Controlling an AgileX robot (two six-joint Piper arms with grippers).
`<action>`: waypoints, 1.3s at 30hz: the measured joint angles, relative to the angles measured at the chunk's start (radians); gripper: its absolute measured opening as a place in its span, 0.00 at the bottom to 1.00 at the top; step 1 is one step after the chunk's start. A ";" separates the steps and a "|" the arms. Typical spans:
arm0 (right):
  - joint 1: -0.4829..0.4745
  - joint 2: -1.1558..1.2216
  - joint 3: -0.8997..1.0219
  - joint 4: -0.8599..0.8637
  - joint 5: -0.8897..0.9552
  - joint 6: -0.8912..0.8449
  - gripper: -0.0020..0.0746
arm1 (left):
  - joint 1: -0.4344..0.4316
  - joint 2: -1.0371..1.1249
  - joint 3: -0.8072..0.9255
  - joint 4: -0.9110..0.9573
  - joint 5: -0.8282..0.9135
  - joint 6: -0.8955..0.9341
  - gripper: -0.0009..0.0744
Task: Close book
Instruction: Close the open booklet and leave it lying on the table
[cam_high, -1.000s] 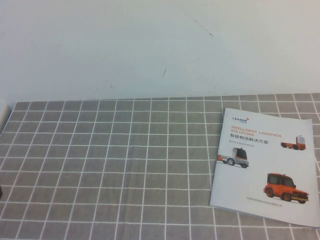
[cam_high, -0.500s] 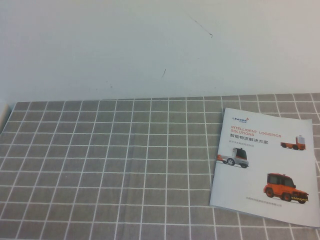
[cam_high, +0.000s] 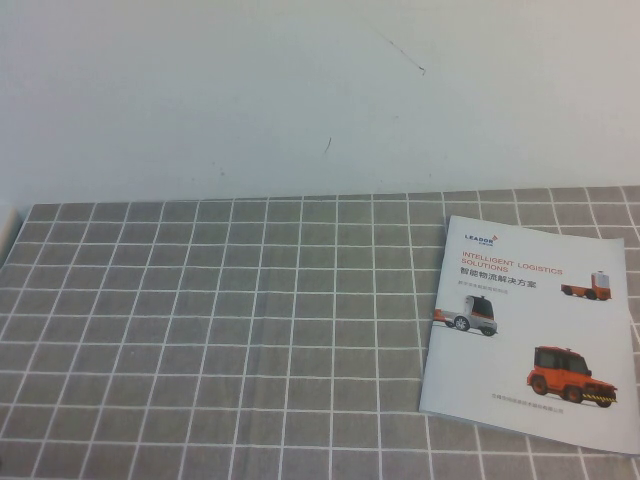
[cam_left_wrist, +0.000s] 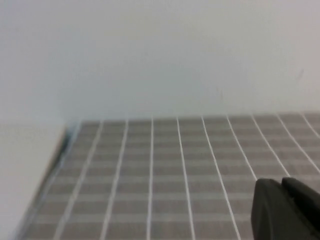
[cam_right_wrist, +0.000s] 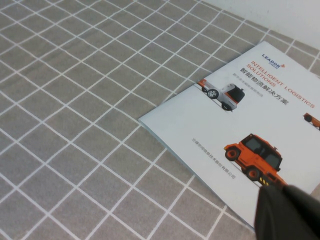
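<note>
Where book (cam_high: 530, 330) lies closed, right pincer (cam_right_wrist: 281, 194); left pincer (cam_left_wrist: 281, 189) over cloth (cam_high: 200, 320).

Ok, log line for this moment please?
book: closed, cover up, flat on cloth, robot's right | left gripper: shut, over bare cloth | right gripper: shut, by book's edge, not holding it
</note>
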 joint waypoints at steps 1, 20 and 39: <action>0.000 0.000 0.000 0.000 0.000 0.000 0.02 | 0.016 -0.016 0.000 0.085 0.090 -0.136 0.01; 0.000 0.000 0.000 0.004 -0.002 0.000 0.02 | 0.022 -0.094 -0.012 0.312 0.341 -0.280 0.01; 0.000 0.000 0.000 0.004 -0.002 0.000 0.02 | -0.044 -0.094 -0.012 0.347 0.341 -0.324 0.01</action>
